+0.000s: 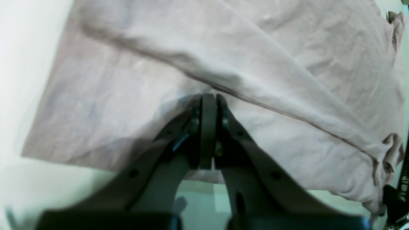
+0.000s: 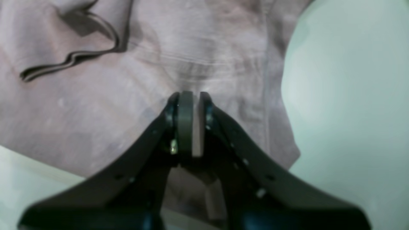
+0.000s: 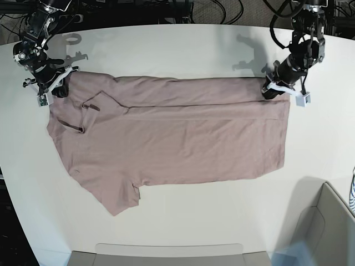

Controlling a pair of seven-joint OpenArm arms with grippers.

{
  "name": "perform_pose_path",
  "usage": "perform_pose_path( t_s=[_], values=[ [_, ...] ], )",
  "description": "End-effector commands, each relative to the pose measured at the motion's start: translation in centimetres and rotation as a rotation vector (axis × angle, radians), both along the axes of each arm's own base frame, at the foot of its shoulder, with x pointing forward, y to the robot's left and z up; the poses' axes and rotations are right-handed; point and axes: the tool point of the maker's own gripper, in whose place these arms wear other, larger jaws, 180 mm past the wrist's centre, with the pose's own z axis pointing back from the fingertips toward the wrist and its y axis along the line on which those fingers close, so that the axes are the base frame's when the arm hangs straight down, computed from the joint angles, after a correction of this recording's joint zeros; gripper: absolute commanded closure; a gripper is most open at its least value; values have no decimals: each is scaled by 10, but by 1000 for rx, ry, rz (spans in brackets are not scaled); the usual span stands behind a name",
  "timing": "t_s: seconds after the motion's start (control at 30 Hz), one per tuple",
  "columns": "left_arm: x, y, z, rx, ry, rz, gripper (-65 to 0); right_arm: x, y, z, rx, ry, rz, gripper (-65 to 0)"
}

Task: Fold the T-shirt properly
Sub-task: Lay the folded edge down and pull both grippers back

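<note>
The mauve-pink T-shirt (image 3: pixel 177 138) lies sideways on the white table (image 3: pixel 194 50), neck (image 3: pixel 83 116) to the left, hem to the right, one sleeve (image 3: pixel 119 199) at the front. Its far side is folded over in a long straight band. My left gripper (image 3: pixel 272 88) is at the band's far right corner; in the left wrist view it (image 1: pixel 208 97) is shut with its tips at the cloth's (image 1: pixel 127 95) fold. My right gripper (image 3: pixel 60 83) is at the far left corner by the shoulder, shut (image 2: pixel 188 95) with pale cloth (image 2: pixel 96 111) between its fingers. The collar (image 2: pixel 70 60) lies just in front of it.
A grey bin (image 3: pixel 327 227) stands at the front right and a pale tray (image 3: pixel 166 252) at the front edge. Cables (image 3: pixel 183 8) run behind the table's far edge.
</note>
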Motion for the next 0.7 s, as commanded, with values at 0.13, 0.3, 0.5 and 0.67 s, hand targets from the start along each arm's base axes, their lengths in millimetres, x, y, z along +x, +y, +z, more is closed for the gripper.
perform_pose_path(
  t_s=[0.13, 0.3, 0.5, 0.67],
  values=[
    [-123, 44, -39, 184, 385, 2, 0, -43, -30, -16, -105, 141, -49, -35],
    [-160, 52, -40, 216, 435, -2, 0, -63, -52, -15, -148, 165, -137, -35],
    [-185, 45, -29, 229, 437, -32, 0, -84, -74, -3, -217, 173, -254, -35],
    [-182, 35, -18, 220, 406, -63, 0, -85, -70, 6, -247, 159, -268, -35]
  ],
)
